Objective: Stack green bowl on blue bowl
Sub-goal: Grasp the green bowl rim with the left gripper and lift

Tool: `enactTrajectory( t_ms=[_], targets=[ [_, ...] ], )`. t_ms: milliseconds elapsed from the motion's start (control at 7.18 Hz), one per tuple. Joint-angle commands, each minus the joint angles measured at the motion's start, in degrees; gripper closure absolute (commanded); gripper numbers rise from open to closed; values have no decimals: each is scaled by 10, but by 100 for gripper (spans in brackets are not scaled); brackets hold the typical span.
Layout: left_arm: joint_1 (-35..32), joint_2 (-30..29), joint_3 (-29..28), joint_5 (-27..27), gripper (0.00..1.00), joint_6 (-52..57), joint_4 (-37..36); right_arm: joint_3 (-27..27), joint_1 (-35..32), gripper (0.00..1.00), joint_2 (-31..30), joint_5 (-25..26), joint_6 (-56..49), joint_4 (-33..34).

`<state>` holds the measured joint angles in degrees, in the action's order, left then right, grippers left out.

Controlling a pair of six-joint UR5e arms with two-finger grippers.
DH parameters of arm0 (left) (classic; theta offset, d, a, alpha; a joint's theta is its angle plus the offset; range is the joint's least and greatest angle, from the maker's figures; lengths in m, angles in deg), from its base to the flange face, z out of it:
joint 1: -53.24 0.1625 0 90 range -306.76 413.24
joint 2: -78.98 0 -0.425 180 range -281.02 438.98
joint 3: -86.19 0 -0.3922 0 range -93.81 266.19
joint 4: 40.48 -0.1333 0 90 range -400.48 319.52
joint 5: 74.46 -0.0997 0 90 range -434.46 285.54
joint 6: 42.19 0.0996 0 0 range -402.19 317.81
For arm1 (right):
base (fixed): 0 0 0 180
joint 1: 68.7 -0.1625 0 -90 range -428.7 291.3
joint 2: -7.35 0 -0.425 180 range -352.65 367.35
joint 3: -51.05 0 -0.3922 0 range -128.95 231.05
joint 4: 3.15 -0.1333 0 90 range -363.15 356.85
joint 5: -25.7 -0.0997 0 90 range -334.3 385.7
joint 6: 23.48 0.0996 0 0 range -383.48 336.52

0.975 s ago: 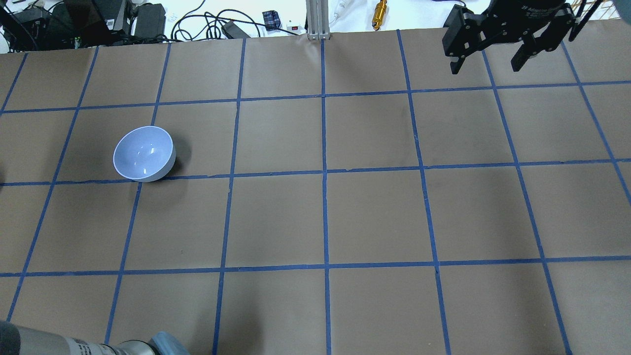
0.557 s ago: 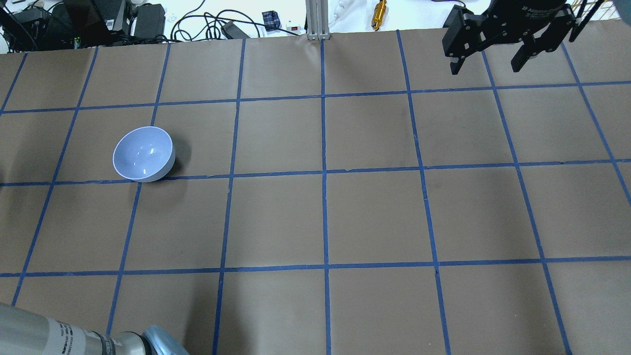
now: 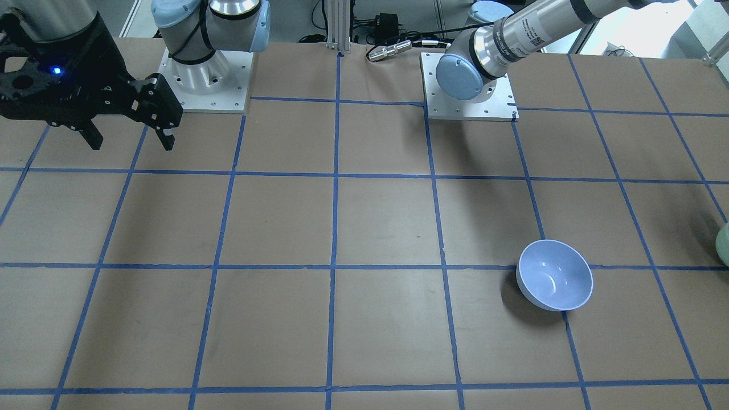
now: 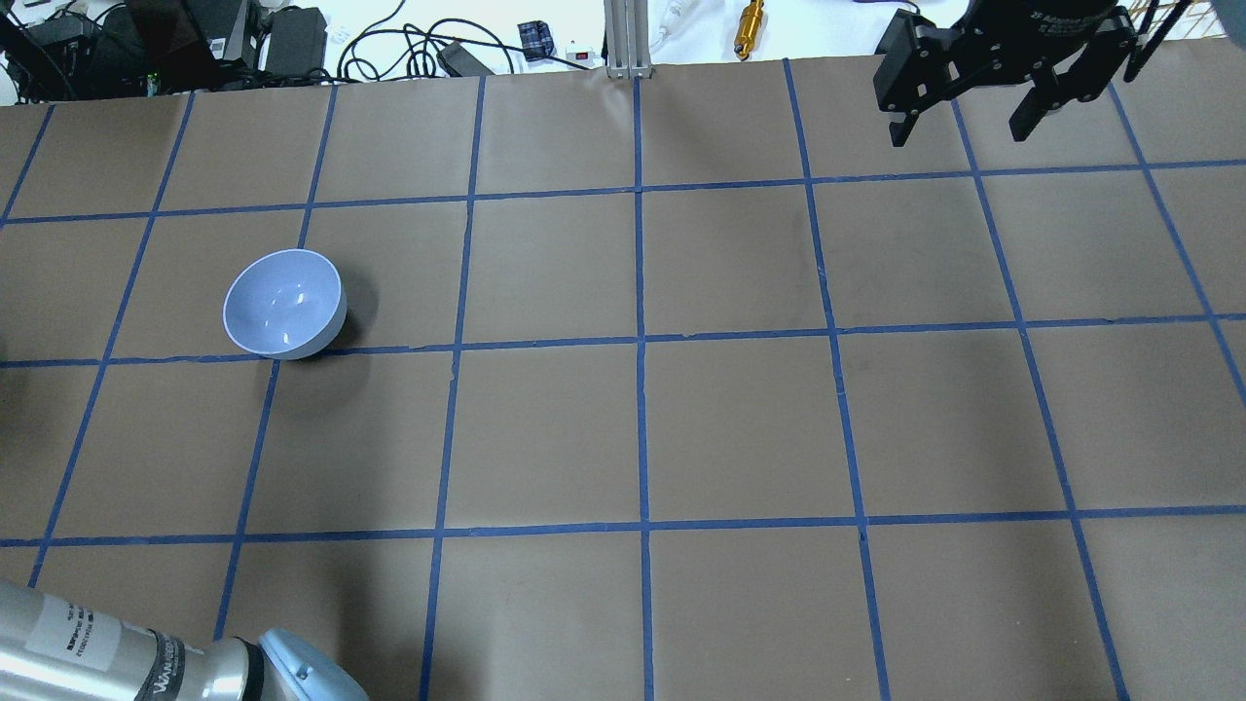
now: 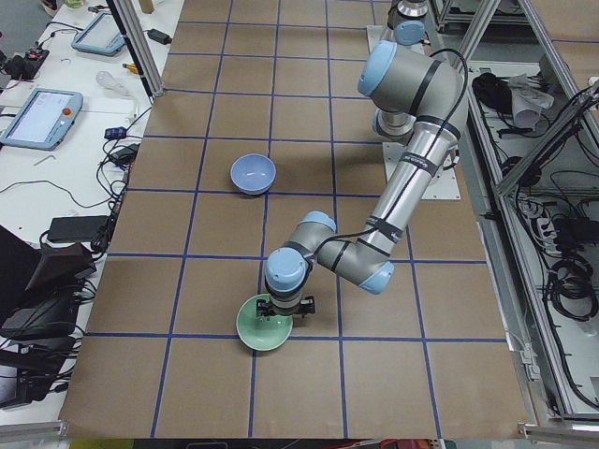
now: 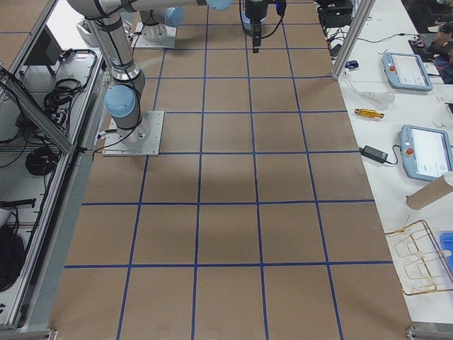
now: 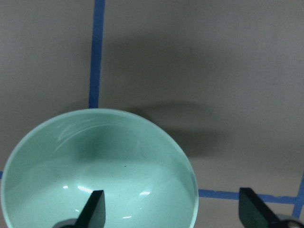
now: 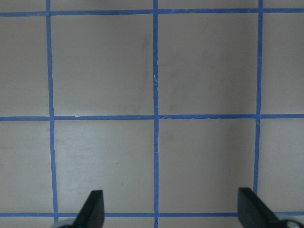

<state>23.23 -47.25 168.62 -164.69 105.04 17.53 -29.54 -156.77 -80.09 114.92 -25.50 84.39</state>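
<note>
The green bowl sits upright on the brown paper near the table's left end; it also shows in the exterior left view and as a sliver in the front view. My left gripper is open right over its rim, one finger above the bowl and the other outside. The blue bowl stands empty and upright about two squares away. My right gripper is open and empty, high over the right side of the table.
The table is brown paper with a blue tape grid. My left arm's forearm enters at the overhead view's bottom left. Cables and tools lie beyond the far edge. The two arm bases stand at the robot's side.
My left arm's forearm has come further into the bottom left of the overhead view. The blue bowl has not moved. The right gripper has barely shifted.
</note>
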Motion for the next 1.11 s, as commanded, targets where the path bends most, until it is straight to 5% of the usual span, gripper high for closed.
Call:
enactTrajectory(
  t_ms=[0, 557, 696, 835, 975],
  targets=[
    [11, -23, -1, 23, 3, 57, -3, 0, 0, 0, 1, 0, 0, 0],
    [11, -40, 0, 18, 28, 60, -37, 0, 0, 0, 0, 0, 1, 0],
    [11, -40, 0, 18, 81, 59, -37, 0, 0, 0, 1, -1, 1, 0],
    [11, -39, 1, 19, 100, 59, -37, 0, 0, 0, 1, 0, 1, 0],
    [11, -36, 3, 18, 100, 60, -37, 0, 0, 0, 0, 0, 1, 0]
  ],
)
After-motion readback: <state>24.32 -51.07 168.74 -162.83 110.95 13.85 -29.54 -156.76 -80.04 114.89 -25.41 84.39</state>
